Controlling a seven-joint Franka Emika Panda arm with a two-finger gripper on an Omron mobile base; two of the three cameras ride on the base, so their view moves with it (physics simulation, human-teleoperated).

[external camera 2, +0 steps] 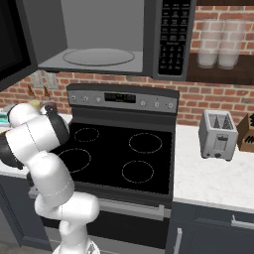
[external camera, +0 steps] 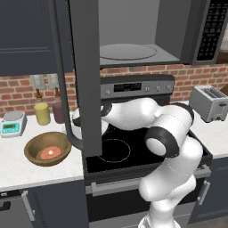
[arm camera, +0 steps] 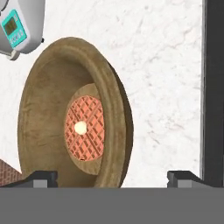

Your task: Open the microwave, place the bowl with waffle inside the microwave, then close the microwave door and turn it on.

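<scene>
arm (external camera: 169, 142): bent, reaching left | claw (arm camera: 112, 177): fingers spread wide, empty

Brick kitchen, white counters
A red brick wall (external camera 2: 208, 96) is running behind the black stove (external camera 2: 119, 154); dark-blue cabinets (external camera: 26, 35) are hanging above the marble counter (external camera 2: 208, 178).

You get both base views looking down over the stove (external camera: 133, 147) from behind; the hand view hangs close above the bowl (arm camera: 74, 131).

One microwave (external camera: 147, 33) with one open microwave door (external camera: 84, 75); one wooden bowl (external camera: 47, 148) holding one waffle (external camera: 50, 153); two canisters (external camera: 42, 113); one kitchen scale (external camera: 13, 123); one toaster (external camera: 209, 103); four stove burner rings (external camera 2: 145, 143).
</scene>
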